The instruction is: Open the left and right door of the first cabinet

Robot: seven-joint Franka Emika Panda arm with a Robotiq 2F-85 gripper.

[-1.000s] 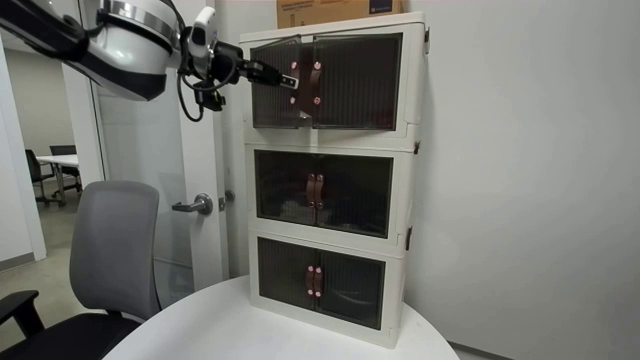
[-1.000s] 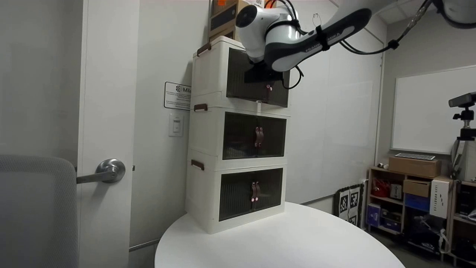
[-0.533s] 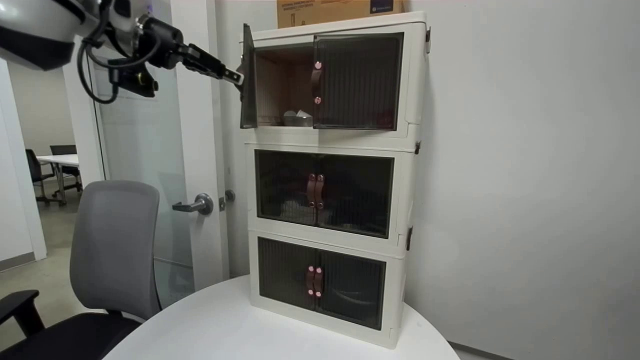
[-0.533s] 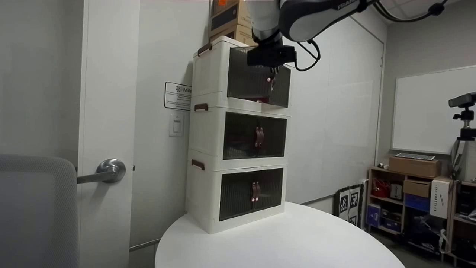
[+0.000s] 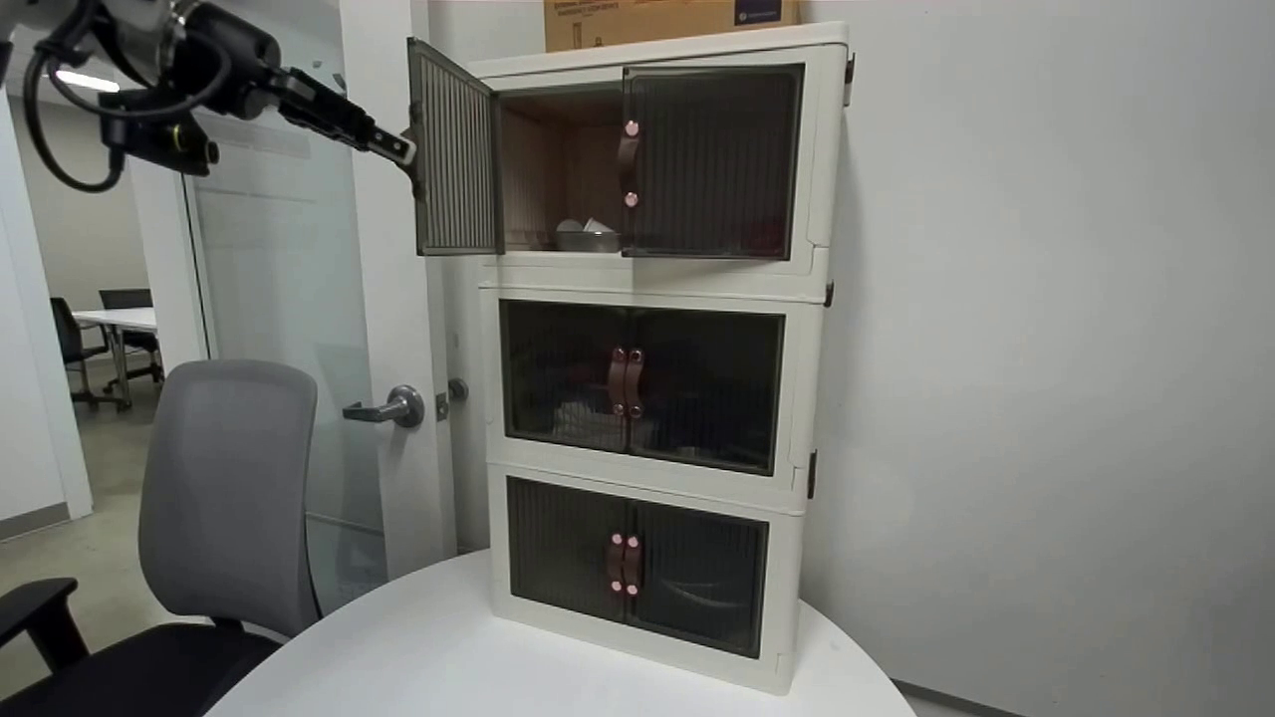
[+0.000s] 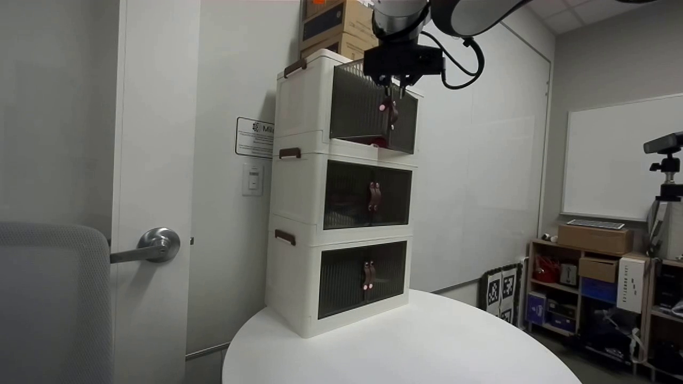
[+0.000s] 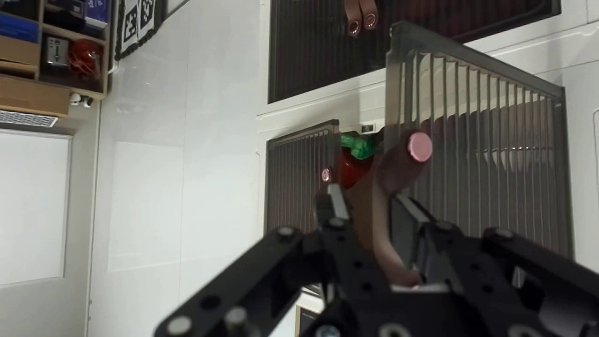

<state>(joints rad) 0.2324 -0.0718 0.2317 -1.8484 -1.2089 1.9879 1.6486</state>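
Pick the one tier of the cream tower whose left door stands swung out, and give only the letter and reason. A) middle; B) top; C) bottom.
B, because in an exterior view the left door of the top tier stands swung outward, baring a grey dish inside.

Passage into first cabinet point(image 5: 819, 159) at left; right door point(image 5: 717, 159) blocks right half.
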